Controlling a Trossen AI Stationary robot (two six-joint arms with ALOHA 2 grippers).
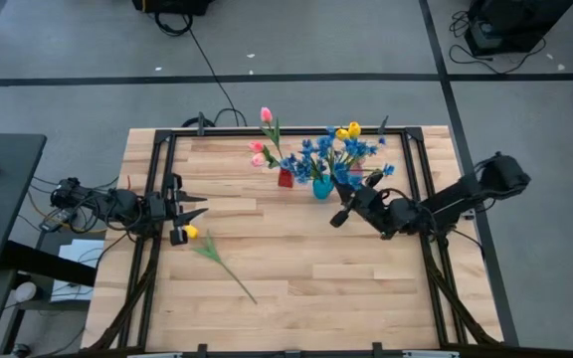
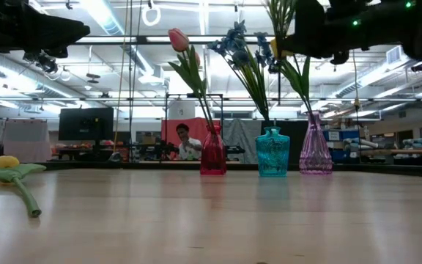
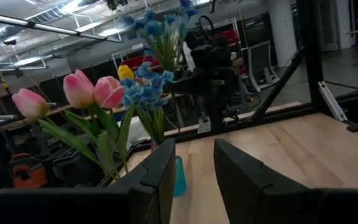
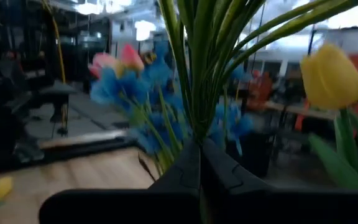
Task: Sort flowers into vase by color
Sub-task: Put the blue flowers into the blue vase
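Loose tulip: a yellow tulip (image 1: 190, 232) lies flat on the bench (image 1: 296, 288), near the left edge, its thin green stem running toward the bench's front middle.
Left gripper: the left gripper (image 1: 199, 207) hangs above the bench just beside the tulip's head; jaws spread, nothing between them.
Red vase: the red vase (image 2: 213, 152) stands upright toward the far side and holds the pink tulips (image 1: 261, 149), tight oval buds on leafy stems.
Teal vase: the teal vase (image 2: 272, 152) stands just beside it with sprays of small blue blossoms (image 1: 316, 154).
Purple vase: the purple vase (image 2: 315, 150) stands last in the row; yellow tulips (image 1: 349, 130) rise from it.
Right gripper: the right gripper (image 4: 199, 165) is up among the stems over the vases; jaws pressed together on a bunch of green stems (image 4: 207, 68).
Low view only: the three vases side by side, and a person (image 2: 186, 141) in the room beyond.
High view only: the loose tulip's whole stem and both arms' places.
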